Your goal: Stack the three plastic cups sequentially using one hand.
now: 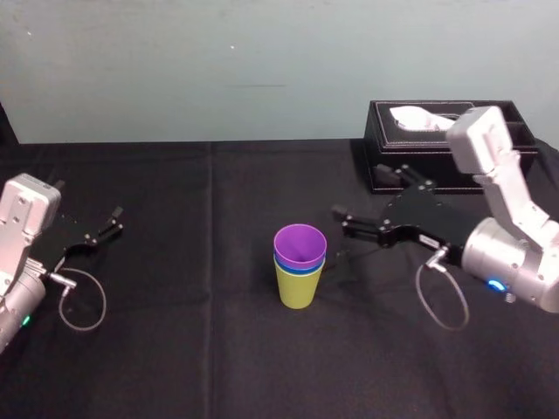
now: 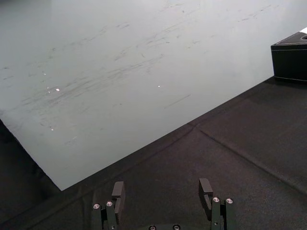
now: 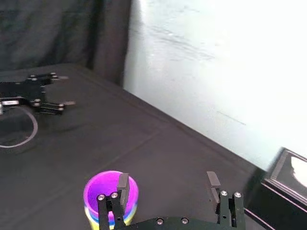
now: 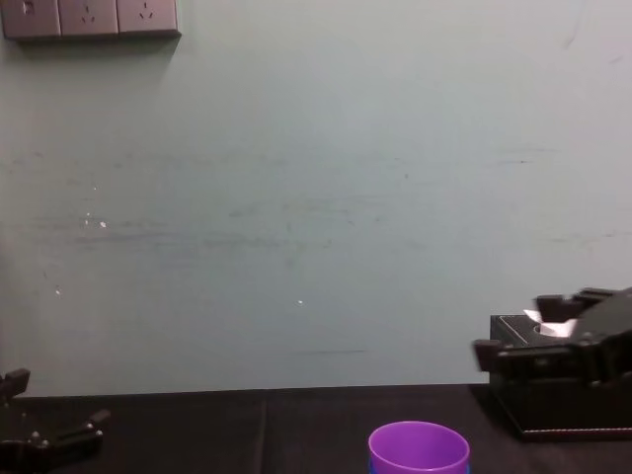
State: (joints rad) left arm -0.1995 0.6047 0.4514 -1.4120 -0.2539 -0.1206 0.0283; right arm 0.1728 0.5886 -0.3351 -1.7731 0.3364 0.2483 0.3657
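Left gripper [image 2: 162, 188] and right gripper [image 3: 167, 181] both hover low, fingers spread wide.

Three plastic cups [image 1: 298, 281] — and one black tissue box [image 1: 381, 162].

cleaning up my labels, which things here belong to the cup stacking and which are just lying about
Job: purple cup, blue cup, yellow-green cup, nested in one stack; right gripper, open beside it.
Lying about: black tissue box; left gripper, open, parked far left.

No readable text, label, brand or number appears on anything.
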